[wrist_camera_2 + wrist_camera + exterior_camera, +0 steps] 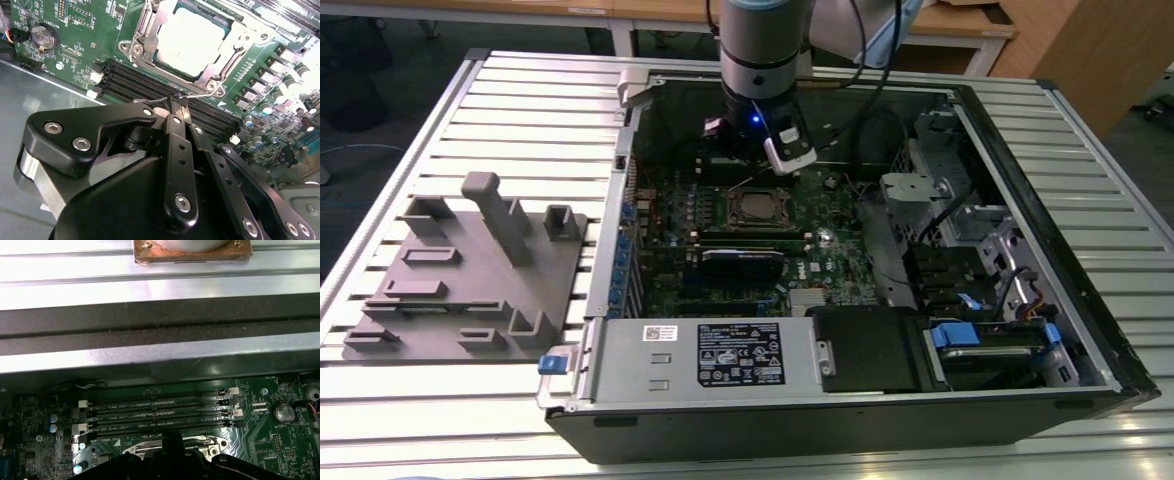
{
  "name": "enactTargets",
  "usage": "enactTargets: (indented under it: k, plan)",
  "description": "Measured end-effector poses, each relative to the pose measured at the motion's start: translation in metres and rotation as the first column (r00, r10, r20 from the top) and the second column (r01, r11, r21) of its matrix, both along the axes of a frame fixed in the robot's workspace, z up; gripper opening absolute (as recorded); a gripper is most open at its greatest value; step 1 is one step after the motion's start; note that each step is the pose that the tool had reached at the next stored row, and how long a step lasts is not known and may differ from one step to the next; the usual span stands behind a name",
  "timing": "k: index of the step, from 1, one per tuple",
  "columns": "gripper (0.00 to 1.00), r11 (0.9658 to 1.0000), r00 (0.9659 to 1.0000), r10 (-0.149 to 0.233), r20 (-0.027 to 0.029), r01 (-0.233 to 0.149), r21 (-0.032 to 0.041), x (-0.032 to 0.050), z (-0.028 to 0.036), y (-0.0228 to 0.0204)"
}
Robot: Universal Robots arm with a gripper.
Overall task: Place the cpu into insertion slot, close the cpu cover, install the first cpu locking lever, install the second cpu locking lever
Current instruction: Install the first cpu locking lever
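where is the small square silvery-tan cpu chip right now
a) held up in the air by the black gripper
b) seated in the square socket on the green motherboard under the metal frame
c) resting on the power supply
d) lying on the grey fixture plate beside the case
b: in the second wrist view the silvery-tan square cpu chip sits in the socket, with the silver metal cover frame around it and the black gripper pinching a thin wire lever beside it.

Motherboard (80, 20): green. Cpu (192, 40): pale silver top. Cpu cover (145, 30): silver metal. Claw (176, 102): black. Tabletop (520, 90): pale grey, ribbed with parallel slats. Fixture block (467, 270): plain grey. Computer case (854, 420): black.
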State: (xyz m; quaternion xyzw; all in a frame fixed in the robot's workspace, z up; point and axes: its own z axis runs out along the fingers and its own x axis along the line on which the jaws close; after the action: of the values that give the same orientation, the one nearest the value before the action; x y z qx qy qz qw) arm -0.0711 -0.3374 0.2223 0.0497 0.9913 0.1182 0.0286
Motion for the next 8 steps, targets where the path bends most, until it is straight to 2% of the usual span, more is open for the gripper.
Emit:
enactTargets:
  k: [2, 5, 8]
  plan:
    - [0.11, 1.0, 1.0, 0.0, 0.0, 0.0, 0.0004, 0.0, 0.0, 0.0]
    - [0.11, 0.9999, 1.0, -0.002, 0.0002, 0.002, 0.0109, 0.0, -0.0001, -0.0001]
    - [0.11, 0.9997, 0.9998, -0.02, 0.0, 0.02, 0.0163, 0.0, -0.0004, -0.0001]
